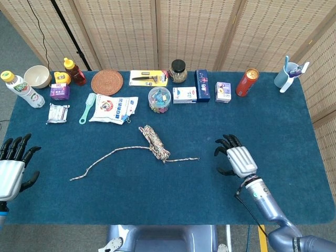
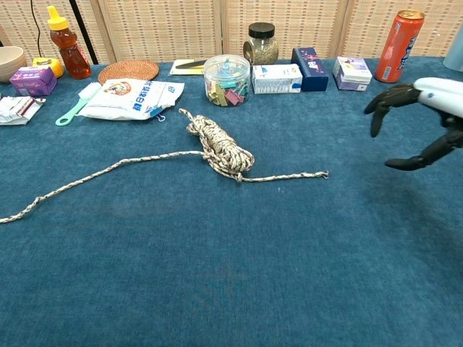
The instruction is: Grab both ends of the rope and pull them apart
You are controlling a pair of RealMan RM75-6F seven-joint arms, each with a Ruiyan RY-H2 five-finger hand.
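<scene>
The speckled braided rope (image 1: 152,143) lies coiled on the blue worktop (image 1: 210,194), between both hands. The right hand (image 1: 234,160), empty with fingers spread, should pinch the end nearest it; the empty left hand (image 1: 13,163) takes the far end.

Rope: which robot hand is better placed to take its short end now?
Right robot hand: open, beside the rope's short end; left robot hand sits at the table's edge.

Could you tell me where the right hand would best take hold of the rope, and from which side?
Probably at the short free tail of the rope, near its tip. It lies flat, clear of the coiled bundle, pointing toward the open right hand, so come from that side and pinch from above.
</scene>
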